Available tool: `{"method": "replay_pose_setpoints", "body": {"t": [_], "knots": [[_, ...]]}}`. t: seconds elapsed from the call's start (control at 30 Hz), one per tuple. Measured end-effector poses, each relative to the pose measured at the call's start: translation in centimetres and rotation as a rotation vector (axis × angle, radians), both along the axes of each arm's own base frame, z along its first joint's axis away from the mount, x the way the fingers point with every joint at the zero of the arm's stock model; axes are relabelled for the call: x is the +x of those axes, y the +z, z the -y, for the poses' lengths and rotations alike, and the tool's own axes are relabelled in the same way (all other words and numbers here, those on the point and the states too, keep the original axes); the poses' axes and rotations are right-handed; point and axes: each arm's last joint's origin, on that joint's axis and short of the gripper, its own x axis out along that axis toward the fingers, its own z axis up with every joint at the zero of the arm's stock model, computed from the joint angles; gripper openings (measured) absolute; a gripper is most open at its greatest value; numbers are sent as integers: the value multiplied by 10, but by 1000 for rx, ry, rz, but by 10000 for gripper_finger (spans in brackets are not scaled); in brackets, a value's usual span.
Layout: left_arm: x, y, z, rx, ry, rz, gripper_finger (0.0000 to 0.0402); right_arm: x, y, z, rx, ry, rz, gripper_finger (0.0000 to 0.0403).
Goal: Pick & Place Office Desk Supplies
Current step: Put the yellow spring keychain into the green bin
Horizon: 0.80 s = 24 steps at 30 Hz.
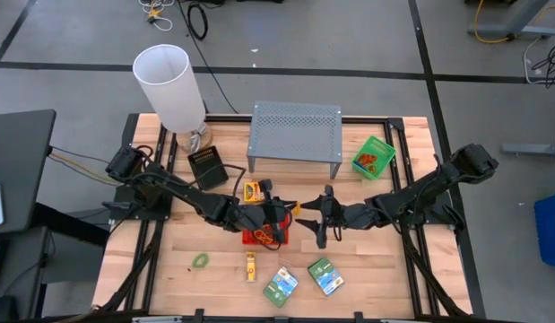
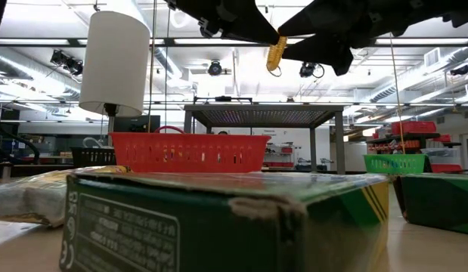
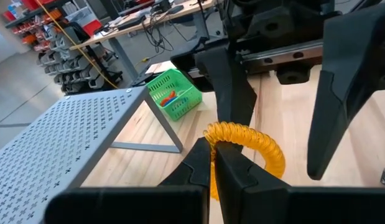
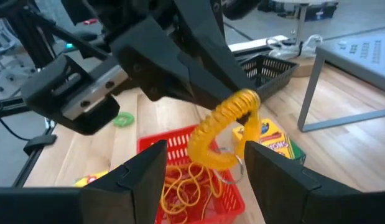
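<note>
1. Nearest the low camera, a green crayon box [image 2: 218, 219] fills the foreground.
2. Left gripper [image 3: 212, 163], fingers pinched together, holds a yellow coiled band [image 3: 251, 142] above the red mesh tray [image 4: 198, 180].
3. Right gripper [image 4: 204, 158] is spread wide around the coil; the wrist views show this.

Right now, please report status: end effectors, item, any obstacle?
Left end effector shut on yellow coil, held above red tray. Right end effector open, facing coil, not gripping. Nothing between them.
</note>
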Motion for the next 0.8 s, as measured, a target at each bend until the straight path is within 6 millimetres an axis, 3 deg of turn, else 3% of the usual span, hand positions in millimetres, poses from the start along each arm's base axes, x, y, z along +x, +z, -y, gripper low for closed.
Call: {"method": "replay_pose_setpoints", "body": {"t": [0.3, 0.43, 0.6, 0.8], "knots": [[0, 0, 0, 0, 1, 4, 8, 2, 0, 5, 0, -16, 0, 204], [0, 1, 0, 1, 2, 5, 8, 2, 0, 5, -2, -23, 1, 148], [0, 1, 0, -2, -5, 6, 8, 2, 0, 5, -10, -25, -1, 31], [1, 0, 2, -18, -72, -2, 8, 1, -2, 6, -30, -38, -22, 10]]}}
